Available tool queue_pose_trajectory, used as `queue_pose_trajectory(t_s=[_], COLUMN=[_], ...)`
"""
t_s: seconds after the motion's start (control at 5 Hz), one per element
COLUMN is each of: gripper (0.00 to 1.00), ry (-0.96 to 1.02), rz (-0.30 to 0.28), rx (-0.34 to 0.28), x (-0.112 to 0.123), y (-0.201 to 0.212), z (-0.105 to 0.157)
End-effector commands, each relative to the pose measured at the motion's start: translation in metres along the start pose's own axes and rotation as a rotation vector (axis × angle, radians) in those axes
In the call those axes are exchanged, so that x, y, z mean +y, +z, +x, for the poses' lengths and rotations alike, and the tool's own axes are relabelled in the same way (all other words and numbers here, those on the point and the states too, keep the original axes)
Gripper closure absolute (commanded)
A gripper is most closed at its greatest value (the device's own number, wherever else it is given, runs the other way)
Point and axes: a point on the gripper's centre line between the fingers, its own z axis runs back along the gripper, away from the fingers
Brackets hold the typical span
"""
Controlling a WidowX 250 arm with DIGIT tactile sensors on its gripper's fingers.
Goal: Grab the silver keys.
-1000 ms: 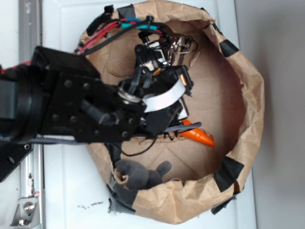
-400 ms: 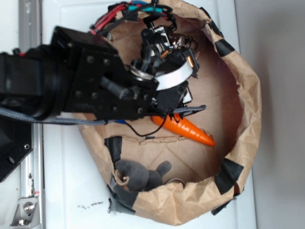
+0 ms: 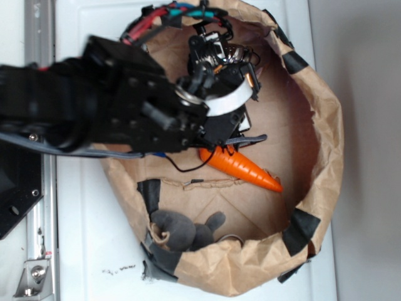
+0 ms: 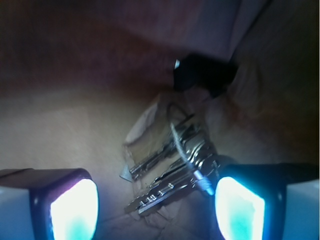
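The silver keys [image 4: 172, 165] lie on the brown paper floor of the bag, seen in the wrist view as a fanned bunch of blades threaded on a thin wire loop, their tips pointing to the lower left. They rest between the two fingers [image 4: 75, 210] of the tool [image 4: 157, 210], nearer the right finger, whose glowing pad sits just beside the ringed end of the bunch. The tool is spread wide, its jaws standing apart on either side of the keys and gripping nothing. Beyond the keys a strip of black tape [image 4: 202, 75] marks the bag wall.

In the exterior view the keys [image 3: 241, 55] show only as a glint of metal near the far rim of the paper bag [image 3: 326, 125], mostly hidden by the tool [image 3: 222, 59] and the black arm [image 3: 113, 103] reaching in from the left. A bundle of red, blue and black cables [image 3: 169, 12] arcs over the bag's top edge. An orange toy carrot [image 3: 241, 168] lies in the middle of the bag floor, well apart from the keys, its tip pointing right. A grey plush toy [image 3: 182, 229] rests against the bag's lower wall. The bag stands on a white table [image 3: 94, 251].
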Motion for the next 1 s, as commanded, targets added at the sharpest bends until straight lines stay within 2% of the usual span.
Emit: queue_pose_trajectory(t_s=[0.0,0.4,0.6,0.8], gripper=[0.00,0.00,0.00,1.00], ry=[0.037,0.027,0.043,0.057], rz=[0.046,0.047,0.067,0.074], rx=[-0.057,-0.067,-0.084,-0.091], x=[0.009,0.011,0.011,0.010], y=[-0.004,-0.008,-0.014,-0.018], z=[0.019,0.019,0.020,0.022])
